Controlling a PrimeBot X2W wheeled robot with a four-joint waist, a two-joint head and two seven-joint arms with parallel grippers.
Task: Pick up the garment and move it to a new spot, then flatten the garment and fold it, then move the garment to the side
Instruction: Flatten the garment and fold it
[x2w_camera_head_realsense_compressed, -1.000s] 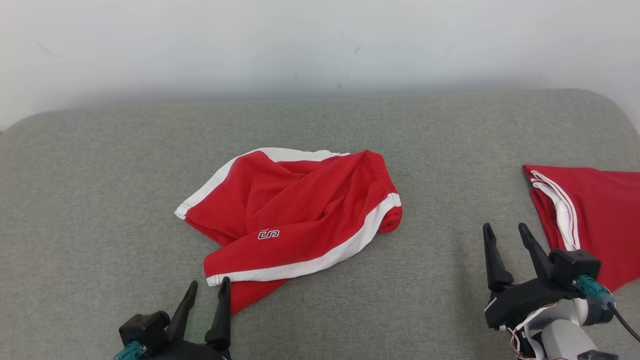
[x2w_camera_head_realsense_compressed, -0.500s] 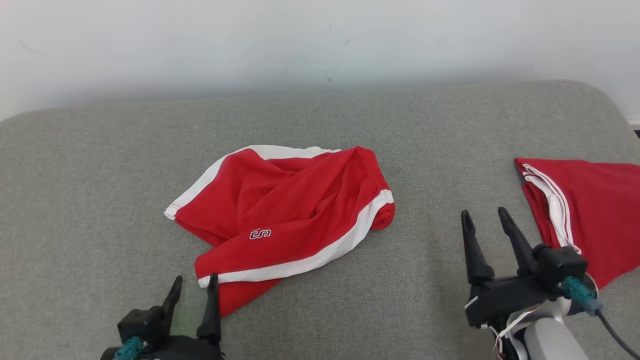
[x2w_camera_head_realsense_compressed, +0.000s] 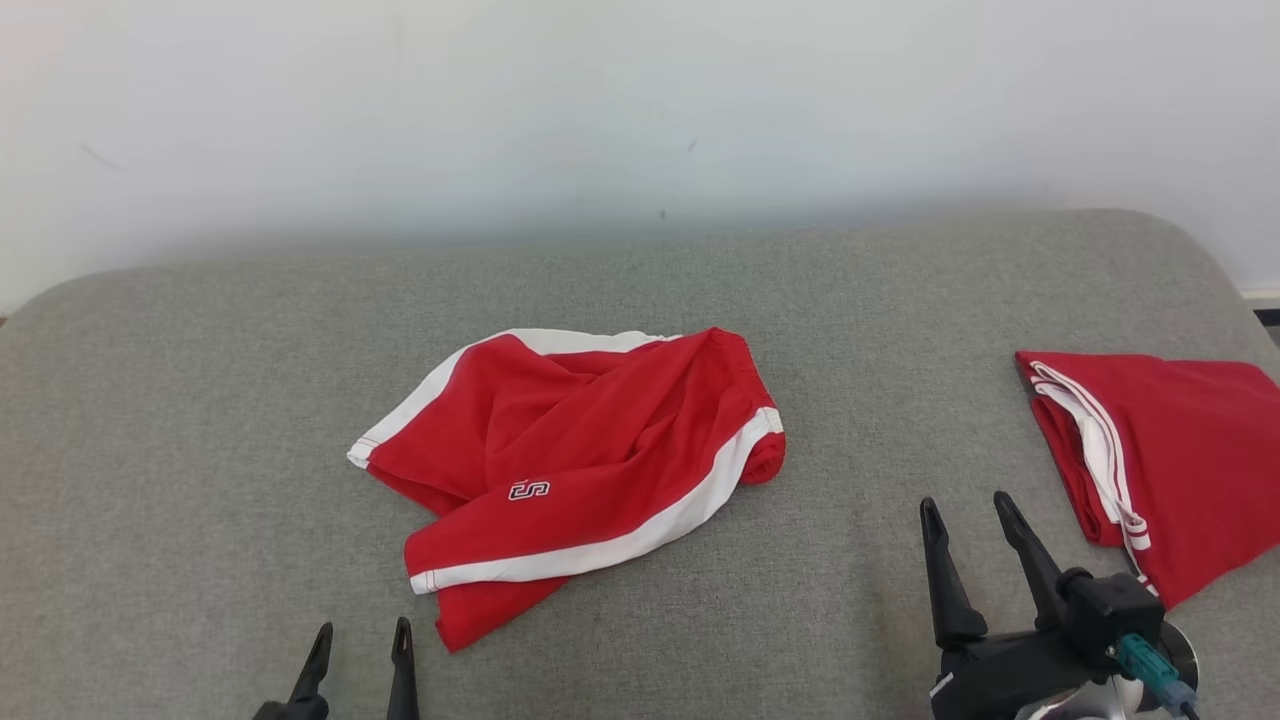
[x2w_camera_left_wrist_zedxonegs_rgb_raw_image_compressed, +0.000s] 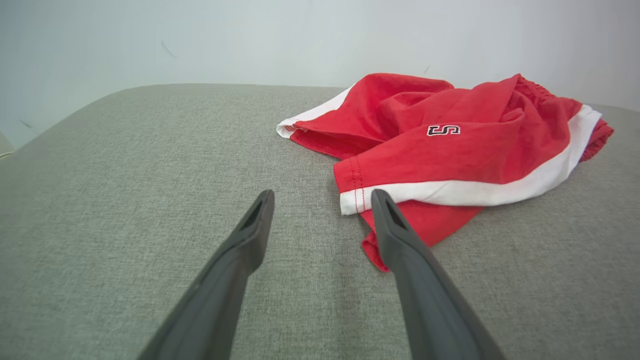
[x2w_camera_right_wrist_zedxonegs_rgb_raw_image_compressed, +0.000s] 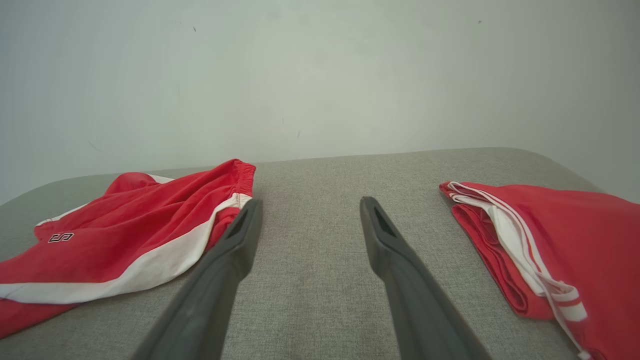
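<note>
The garment (x2w_camera_head_realsense_compressed: 580, 470) is a pair of red shorts with white side stripes and a small logo, lying crumpled in the middle of the grey cushioned surface (x2w_camera_head_realsense_compressed: 200, 420); it also shows in the left wrist view (x2w_camera_left_wrist_zedxonegs_rgb_raw_image_compressed: 450, 145) and the right wrist view (x2w_camera_right_wrist_zedxonegs_rgb_raw_image_compressed: 130, 235). My left gripper (x2w_camera_head_realsense_compressed: 360, 640) stands open at the bottom edge, just short of the shorts' near hem, nothing between its fingers (x2w_camera_left_wrist_zedxonegs_rgb_raw_image_compressed: 250, 235). My right gripper (x2w_camera_head_realsense_compressed: 968, 515) is open over bare fabric to the right of the shorts, holding nothing (x2w_camera_right_wrist_zedxonegs_rgb_raw_image_compressed: 307, 205).
A second red garment with white stripes (x2w_camera_head_realsense_compressed: 1150, 460) lies folded at the right edge, close beside my right gripper (x2w_camera_right_wrist_zedxonegs_rgb_raw_image_compressed: 540, 250). A pale wall (x2w_camera_head_realsense_compressed: 640, 100) rises behind the rounded back edge of the surface.
The head camera has tilted, so the whole picture shifted down. Both grippers sit lower in the picture, the left one drawn back from the shorts' hem. The shorts lie unchanged.
</note>
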